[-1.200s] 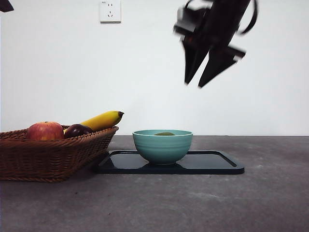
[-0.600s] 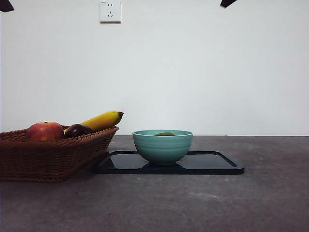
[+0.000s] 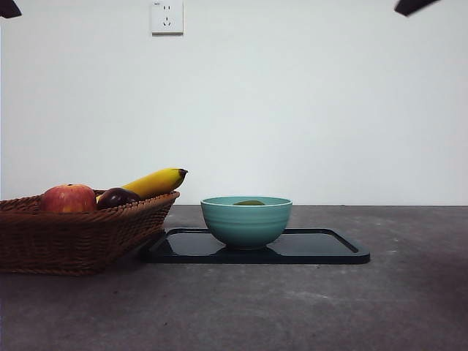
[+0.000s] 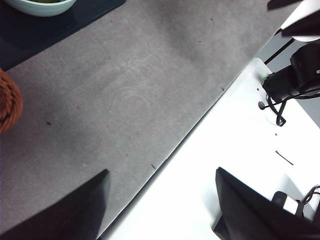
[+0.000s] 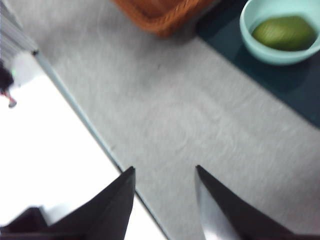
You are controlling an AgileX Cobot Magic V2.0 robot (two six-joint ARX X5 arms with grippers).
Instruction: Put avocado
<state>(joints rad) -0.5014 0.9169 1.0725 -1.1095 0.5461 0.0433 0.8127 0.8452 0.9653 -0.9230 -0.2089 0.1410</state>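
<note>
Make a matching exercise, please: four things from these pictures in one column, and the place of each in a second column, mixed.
Things:
1. avocado
2. apple
3. bowl
4. socket

Places:
A. on the black tray
B. on the wall
C. in the wicker basket
D. inside the teal bowl

Pairs: 1-D, 2-C, 3-A, 4-B
</note>
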